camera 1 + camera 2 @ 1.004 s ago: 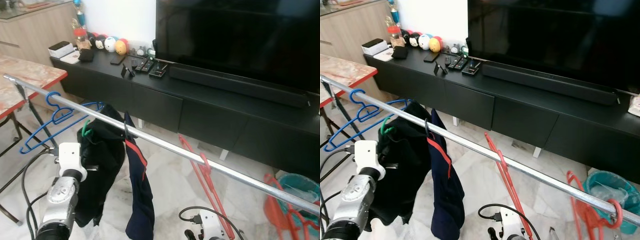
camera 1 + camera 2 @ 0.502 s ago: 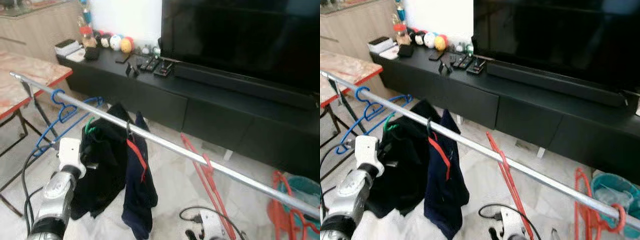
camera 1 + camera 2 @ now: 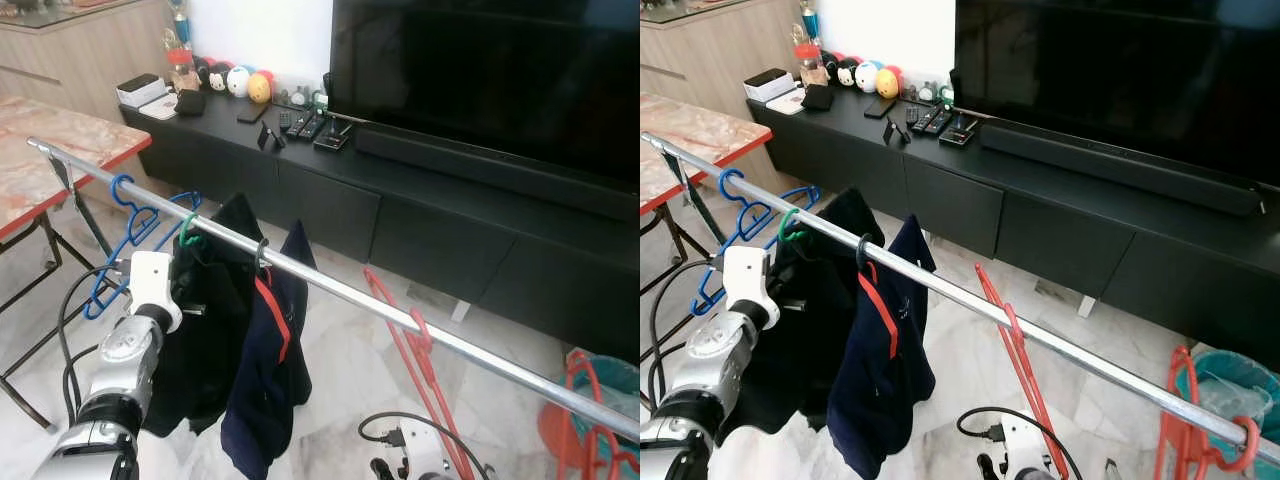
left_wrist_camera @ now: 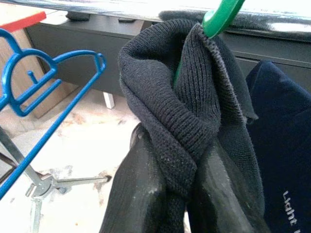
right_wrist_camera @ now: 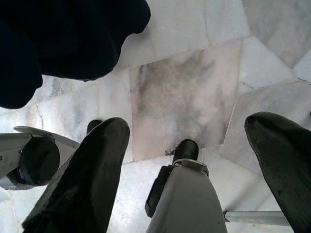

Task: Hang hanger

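A large dark television (image 3: 480, 70) is seen above a long, low black cabinet (image 3: 420, 215), set against a white wall (image 3: 260, 30). Small round toys (image 3: 240, 82), remote controls (image 3: 305, 125) and a white box (image 3: 140, 90) are laid on the cabinet top. The floor (image 3: 340, 370) is covered in pale marble tiles. A marble-patterned table with a red edge (image 3: 60, 150) is placed at the left, and a light wooden cabinet (image 3: 90, 45) is seen behind it.

Green hanger (image 4: 219, 17), black sweater (image 4: 184, 121)
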Tool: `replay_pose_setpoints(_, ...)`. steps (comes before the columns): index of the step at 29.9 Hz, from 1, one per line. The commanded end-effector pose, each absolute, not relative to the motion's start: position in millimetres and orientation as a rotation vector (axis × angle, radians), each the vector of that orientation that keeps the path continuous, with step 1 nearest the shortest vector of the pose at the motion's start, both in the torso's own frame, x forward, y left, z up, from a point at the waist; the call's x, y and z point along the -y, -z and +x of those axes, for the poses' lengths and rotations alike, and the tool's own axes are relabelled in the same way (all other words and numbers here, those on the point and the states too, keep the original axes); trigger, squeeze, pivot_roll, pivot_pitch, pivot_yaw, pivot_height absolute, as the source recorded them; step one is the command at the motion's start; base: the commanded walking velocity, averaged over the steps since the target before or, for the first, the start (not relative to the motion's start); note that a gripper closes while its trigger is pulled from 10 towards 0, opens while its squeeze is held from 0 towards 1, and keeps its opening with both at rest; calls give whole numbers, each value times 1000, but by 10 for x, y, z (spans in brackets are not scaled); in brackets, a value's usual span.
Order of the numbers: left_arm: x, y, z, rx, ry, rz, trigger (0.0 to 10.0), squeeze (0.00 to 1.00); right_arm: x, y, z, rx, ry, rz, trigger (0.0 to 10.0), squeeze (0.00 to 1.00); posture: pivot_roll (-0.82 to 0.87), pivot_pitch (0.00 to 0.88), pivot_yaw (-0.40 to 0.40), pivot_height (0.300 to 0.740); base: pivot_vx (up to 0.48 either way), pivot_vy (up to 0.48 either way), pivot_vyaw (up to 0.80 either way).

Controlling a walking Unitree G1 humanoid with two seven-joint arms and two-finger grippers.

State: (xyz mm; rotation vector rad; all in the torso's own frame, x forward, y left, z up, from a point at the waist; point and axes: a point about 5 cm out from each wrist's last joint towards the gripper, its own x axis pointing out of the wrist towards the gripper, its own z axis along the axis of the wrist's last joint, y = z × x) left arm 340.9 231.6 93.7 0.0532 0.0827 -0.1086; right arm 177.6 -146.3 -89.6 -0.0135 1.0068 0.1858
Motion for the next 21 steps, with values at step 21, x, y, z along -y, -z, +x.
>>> replay_pose_setpoints(21, -2201, -648, 3403, -311, 109, 120, 10000, 0, 1479, 897, 1777, -1012, -177, -10, 10000, 0, -72, 0, -1, 740, 0, 0, 0)
